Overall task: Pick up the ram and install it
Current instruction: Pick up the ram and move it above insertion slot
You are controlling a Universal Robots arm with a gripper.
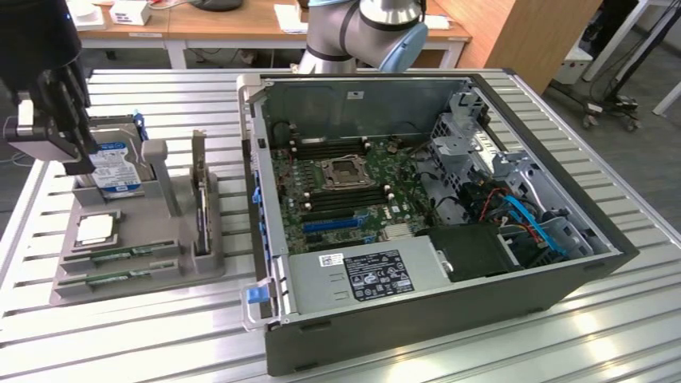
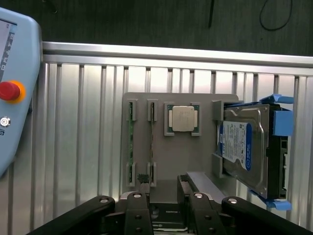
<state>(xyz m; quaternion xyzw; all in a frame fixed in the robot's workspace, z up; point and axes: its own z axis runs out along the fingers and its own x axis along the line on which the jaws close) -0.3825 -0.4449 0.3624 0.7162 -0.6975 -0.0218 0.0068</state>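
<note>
Two thin green ram sticks (image 1: 120, 254) lie edge-up in slots of a grey holder (image 1: 149, 275) on the slatted table, at the exterior view's left. In the wrist view the same ram sticks (image 2: 130, 142) run side by side beside a silver processor chip (image 2: 182, 119). My gripper (image 1: 59, 136) hangs above the holder's far end, close to the hard drive (image 1: 117, 171) and well above the sticks. Seen from the wrist, the gripper (image 2: 164, 205) is open with nothing between its dark fingers (image 2: 134, 210).
An open computer case (image 1: 426, 199) fills the exterior view's right, its motherboard (image 1: 340, 175) exposed. A dark expansion card (image 1: 200, 199) stands upright on the holder between the sticks and the case. A teach pendant (image 2: 14, 98) with a red button lies beside the holder.
</note>
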